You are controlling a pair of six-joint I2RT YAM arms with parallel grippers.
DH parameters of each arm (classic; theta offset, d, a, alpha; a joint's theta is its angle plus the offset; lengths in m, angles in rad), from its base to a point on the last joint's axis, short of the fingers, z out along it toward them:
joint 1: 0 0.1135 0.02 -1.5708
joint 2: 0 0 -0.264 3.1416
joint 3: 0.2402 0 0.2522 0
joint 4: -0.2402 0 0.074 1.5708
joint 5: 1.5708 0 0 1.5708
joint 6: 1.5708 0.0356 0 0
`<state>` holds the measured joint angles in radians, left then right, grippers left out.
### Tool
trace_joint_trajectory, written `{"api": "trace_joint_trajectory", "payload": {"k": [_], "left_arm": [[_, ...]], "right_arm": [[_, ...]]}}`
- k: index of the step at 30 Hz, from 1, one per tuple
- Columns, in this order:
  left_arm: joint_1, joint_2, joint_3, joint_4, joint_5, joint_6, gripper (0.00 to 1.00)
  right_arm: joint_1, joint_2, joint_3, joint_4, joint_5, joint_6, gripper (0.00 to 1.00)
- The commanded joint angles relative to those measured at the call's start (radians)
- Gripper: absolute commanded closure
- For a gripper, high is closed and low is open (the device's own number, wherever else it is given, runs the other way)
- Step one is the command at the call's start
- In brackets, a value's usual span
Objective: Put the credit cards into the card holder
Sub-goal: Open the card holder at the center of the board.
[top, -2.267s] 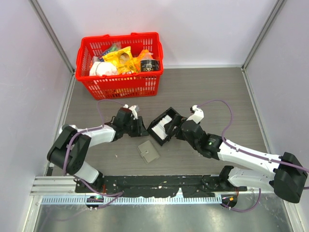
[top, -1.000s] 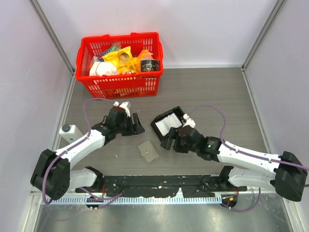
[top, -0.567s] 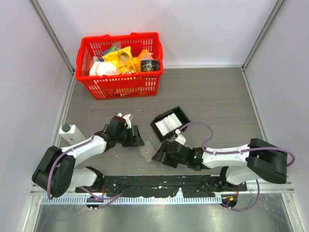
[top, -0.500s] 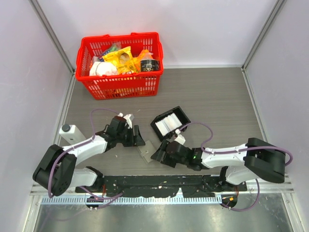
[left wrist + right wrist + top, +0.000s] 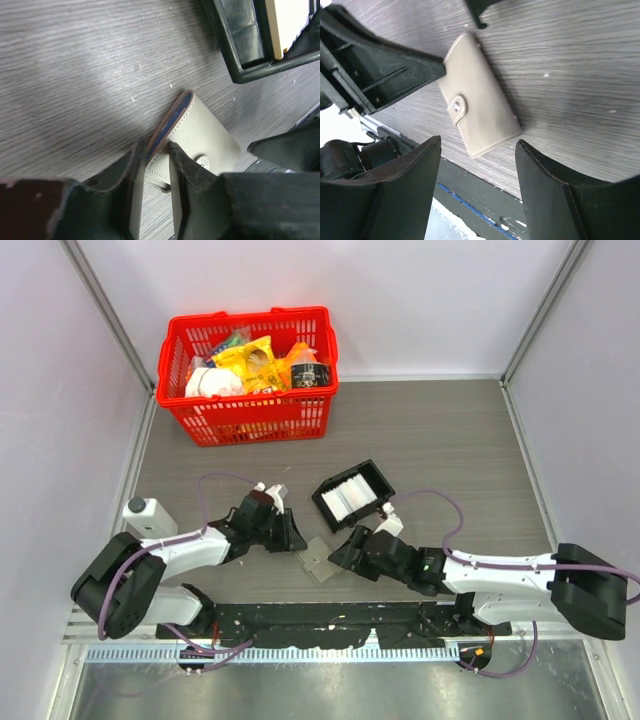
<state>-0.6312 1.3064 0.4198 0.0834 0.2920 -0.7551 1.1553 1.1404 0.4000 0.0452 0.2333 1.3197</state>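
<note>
left of centre in the overhead view, we see a red plastic shopping basket (image 5: 250, 420) packed with groceries, standing at the back of the grey wood-grain table (image 5: 450, 440), well apart from the work at the near edge. nearer the front, the left gripper (image 5: 287, 532) lies low over the table, and its wrist camera shows its two dark fingers (image 5: 131, 190) drawn close together, pinching one edge of the small grey-beige folding card holder (image 5: 210, 135). that pinched edge is lifted and shows a brown rim and a blue lining. the card holder (image 5: 318, 560) lies between the two grippers, its flap snapped shut in the right wrist view (image 5: 480, 107). just behind it sits a black rectangular open tray (image 5: 375, 478), which holds the pale rectangular plastic credit cards (image 5: 345, 498); we count none of them outside it, and one tan-edged card shows in the left wrist view (image 5: 290, 25). to the right, the right gripper (image 5: 343, 550) rests just beside the card holder, its jaws spread wide and holding nothing, the wallet framed between its fingers (image 5: 560, 195).
</note>
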Motion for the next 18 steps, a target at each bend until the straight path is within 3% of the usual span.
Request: {"api": "trace_joint_trajectory", "payload": {"k": [1, 4, 8, 13, 18], "left_arm": [[-0.048, 0.019, 0.01, -0.01, -0.051, -0.059, 0.74], [-0.071, 0.001, -0.003, -0.008, -0.083, -0.096, 0.87], [-0.081, -0.042, -0.041, -0.019, -0.134, -0.193, 0.99], [-0.154, -0.142, -0.105, 0.016, -0.214, -0.315, 0.95], [-0.216, -0.211, -0.134, 0.009, -0.272, -0.355, 0.87]], "right_arm": [[-0.029, -0.057, -0.056, 0.019, 0.004, 0.009, 0.36], [-0.028, -0.123, -0.044, -0.108, 0.041, 0.018, 0.32], [-0.036, -0.162, -0.087, -0.061, -0.023, 0.044, 0.29], [-0.04, -0.038, -0.083, 0.044, -0.088, 0.029, 0.25], [-0.055, 0.122, -0.007, 0.104, -0.089, -0.057, 0.27]]}}
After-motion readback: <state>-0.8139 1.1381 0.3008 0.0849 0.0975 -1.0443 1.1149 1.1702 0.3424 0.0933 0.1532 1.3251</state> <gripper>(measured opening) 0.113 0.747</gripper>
